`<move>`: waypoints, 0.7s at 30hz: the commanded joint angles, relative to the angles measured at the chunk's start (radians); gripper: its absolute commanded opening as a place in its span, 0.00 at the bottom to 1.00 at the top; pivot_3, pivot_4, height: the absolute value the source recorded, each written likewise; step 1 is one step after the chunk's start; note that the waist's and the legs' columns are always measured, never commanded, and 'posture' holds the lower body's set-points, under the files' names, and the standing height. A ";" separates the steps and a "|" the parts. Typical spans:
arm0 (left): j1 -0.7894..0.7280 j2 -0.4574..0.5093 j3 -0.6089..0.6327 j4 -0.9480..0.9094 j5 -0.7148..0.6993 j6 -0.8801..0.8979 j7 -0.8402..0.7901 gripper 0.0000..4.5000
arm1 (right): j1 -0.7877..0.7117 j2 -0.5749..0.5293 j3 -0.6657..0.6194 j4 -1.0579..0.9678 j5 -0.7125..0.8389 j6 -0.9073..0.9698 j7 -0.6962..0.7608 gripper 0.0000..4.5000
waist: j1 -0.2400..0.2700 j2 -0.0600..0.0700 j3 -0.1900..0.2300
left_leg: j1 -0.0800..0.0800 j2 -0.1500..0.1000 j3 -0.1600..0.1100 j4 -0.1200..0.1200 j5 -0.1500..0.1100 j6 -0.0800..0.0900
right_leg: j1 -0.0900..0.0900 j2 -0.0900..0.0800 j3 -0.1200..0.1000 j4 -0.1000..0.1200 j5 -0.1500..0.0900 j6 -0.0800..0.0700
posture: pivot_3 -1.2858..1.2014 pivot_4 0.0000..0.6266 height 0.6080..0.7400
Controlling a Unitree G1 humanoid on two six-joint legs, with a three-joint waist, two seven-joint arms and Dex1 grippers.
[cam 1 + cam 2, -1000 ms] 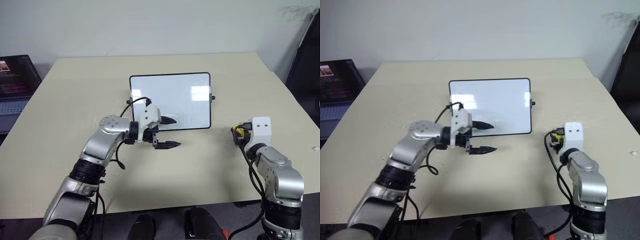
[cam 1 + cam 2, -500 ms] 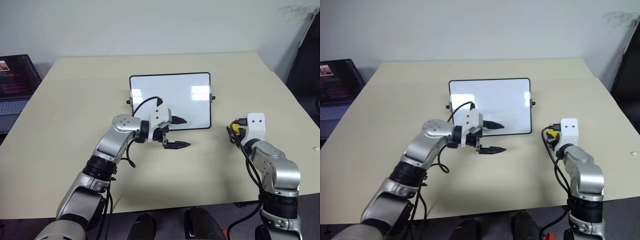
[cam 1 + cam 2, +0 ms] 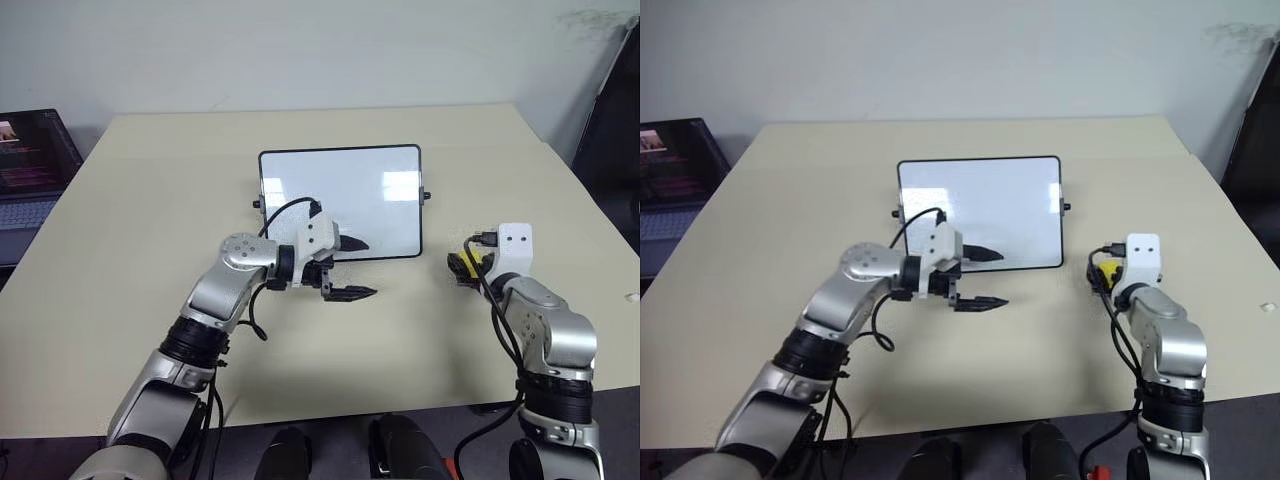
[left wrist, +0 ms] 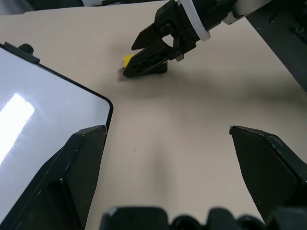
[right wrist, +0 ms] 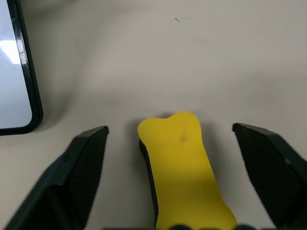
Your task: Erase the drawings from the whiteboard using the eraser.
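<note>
The whiteboard [image 3: 340,203] is propped up near the middle of the beige table [image 3: 150,200]; its white surface is seen clean, with light glare toward its right side. A laptop [image 3: 30,165] is placed off the table's left edge.

The left gripper [image 3: 352,268] is positioned at the board's near edge, pointing toward the right. Its two black fingers are spread apart: one is held over the board's lower margin, the other over the bare table just in front of the frame. Nothing is held between them.

The eraser [image 5: 180,167], a yellow block with a dark underside, is located on the table just beside the board's near right corner. The right gripper [image 4: 146,60] is set around it with its fingers [image 5: 84,167] parted, and a visible gap is left on each side of the block.
</note>
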 commanded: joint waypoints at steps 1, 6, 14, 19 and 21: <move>0.017 0.010 0.076 -0.067 -0.024 0.019 0.060 1.00 | -0.019 -0.001 0.002 -0.071 0.038 -0.105 0.021 1.00 | -0.001 0.000 0.000 | 0.000 0.000 0.000 0.000 0.000 0.000 | 0.000 0.000 0.000 0.000 0.000 0.000 | 0.52 0.24 1.00; 0.177 -0.033 0.281 -0.253 -0.113 0.168 0.313 1.00 | 0.097 0.015 0.056 -0.323 0.125 -0.121 0.090 1.00 | -0.008 0.000 0.000 | 0.000 0.002 -0.001 -0.001 0.000 0.000 | -0.001 0.000 0.000 0.000 0.000 0.000 | 0.52 0.24 1.00; 0.547 -0.139 0.435 -0.622 -0.119 0.255 0.644 1.00 | 0.514 0.051 0.164 -0.477 0.074 -0.536 0.126 1.00 | 0.008 0.001 0.000 | 0.000 0.001 -0.003 0.000 -0.003 0.000 | 0.001 -0.012 -0.001 -0.001 -0.003 0.005 | 0.52 0.24 1.00; 0.659 -0.213 0.481 -0.641 -0.025 0.186 0.834 1.00 | 0.655 0.092 0.137 -0.341 0.037 -0.818 0.111 1.00 | 0.013 0.000 -0.001 | 0.003 0.001 -0.004 0.001 -0.002 0.000 | 0.009 -0.011 -0.002 -0.009 -0.001 0.008 | 0.52 0.24 1.00; 0.696 -0.222 0.476 -0.642 0.024 0.146 0.879 1.00 | 0.668 0.104 0.130 -0.276 0.051 -0.877 0.115 1.00 | 0.013 0.000 -0.001 | 0.003 0.001 -0.002 0.001 -0.002 0.000 | 0.009 -0.011 -0.001 -0.009 0.000 0.008 | 0.52 0.24 1.00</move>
